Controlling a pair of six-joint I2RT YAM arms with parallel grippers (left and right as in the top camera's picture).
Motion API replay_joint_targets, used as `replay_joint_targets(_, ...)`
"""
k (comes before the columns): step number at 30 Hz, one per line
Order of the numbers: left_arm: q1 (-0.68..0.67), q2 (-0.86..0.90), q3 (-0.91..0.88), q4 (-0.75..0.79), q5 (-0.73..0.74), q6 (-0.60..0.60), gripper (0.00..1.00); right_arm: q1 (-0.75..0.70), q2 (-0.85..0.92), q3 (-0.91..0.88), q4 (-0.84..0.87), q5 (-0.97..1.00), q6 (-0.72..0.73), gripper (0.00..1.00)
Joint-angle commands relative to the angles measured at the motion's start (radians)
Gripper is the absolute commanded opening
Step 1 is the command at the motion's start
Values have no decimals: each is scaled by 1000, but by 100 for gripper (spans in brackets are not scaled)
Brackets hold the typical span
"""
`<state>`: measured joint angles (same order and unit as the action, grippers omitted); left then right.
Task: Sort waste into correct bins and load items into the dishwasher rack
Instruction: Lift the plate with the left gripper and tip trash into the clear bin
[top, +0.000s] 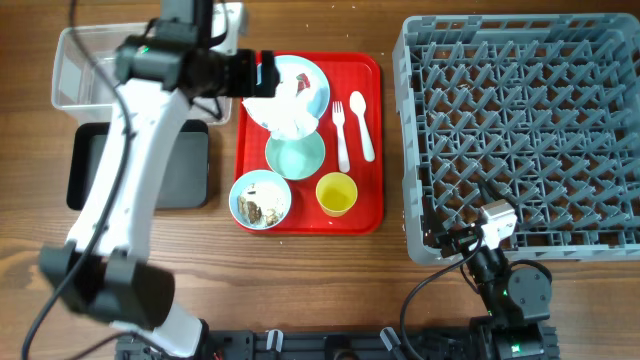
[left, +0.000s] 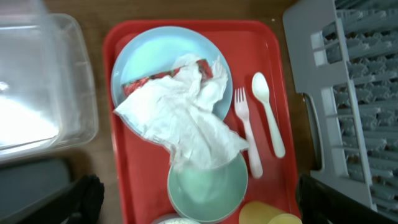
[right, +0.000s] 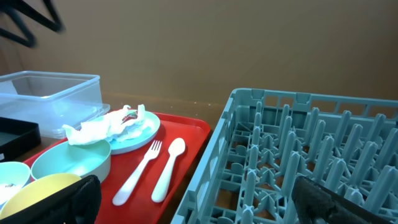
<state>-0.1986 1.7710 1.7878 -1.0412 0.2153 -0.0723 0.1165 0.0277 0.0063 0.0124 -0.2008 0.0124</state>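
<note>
Both end effectors gape open, holding nothing: R end effector (top: 487, 205) sits parked at near edge of dishwasher rack (top: 520, 130), out of the way, while farther off L end effector (top: 262, 73) hovers over crumpled napkin (left: 180, 118) draped on plate (left: 146, 53) on red tray (top: 370, 150), prob. lined up to grab it for clear tub (top: 85, 75).

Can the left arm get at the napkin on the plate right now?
Probably yes: the left end effector is open above the napkin, which lies on top of the plate with nothing over it.
</note>
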Motion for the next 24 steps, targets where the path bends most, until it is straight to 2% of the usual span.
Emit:
replay_joint_targets(1, -33, 108, 24, 102, 50, 11, 100, -3, -7, -1, 3, 5, -11, 100)
replay_joint_targets(2, -50, 124, 24, 145, 21, -21, 100, -3, -7, -1, 3, 5, -11, 100)
replay_joint_targets(4, -81, 149, 24, 177, -130, -71, 100, -3, -7, -1, 3, 5, -11, 100)
replay_joint_targets(7, -123, 240, 24, 163, -230, -84, 100, -3, -7, -1, 3, 5, -12, 100)
replay_joint_targets(11, -124, 365, 24, 195, -242, -172, 100, -3, -7, -1, 3, 5, -11, 100)
replay_joint_targets(21, -132, 568, 24, 336, -213, -171, 100, -3, -7, -1, 3, 5, -11, 100)
replay_joint_targets(22, -132, 573, 24, 335, -213, -171, 96, -3, -7, -1, 3, 5, -11, 100)
replay_joint_targets(23, -132, 575, 24, 335, -213, -171, 81, -3, -7, -1, 3, 5, -11, 100)
replay_joint_targets(24, -132, 575, 23, 335, -213, -171, 60, -3, -7, -1, 3, 5, -11, 100)
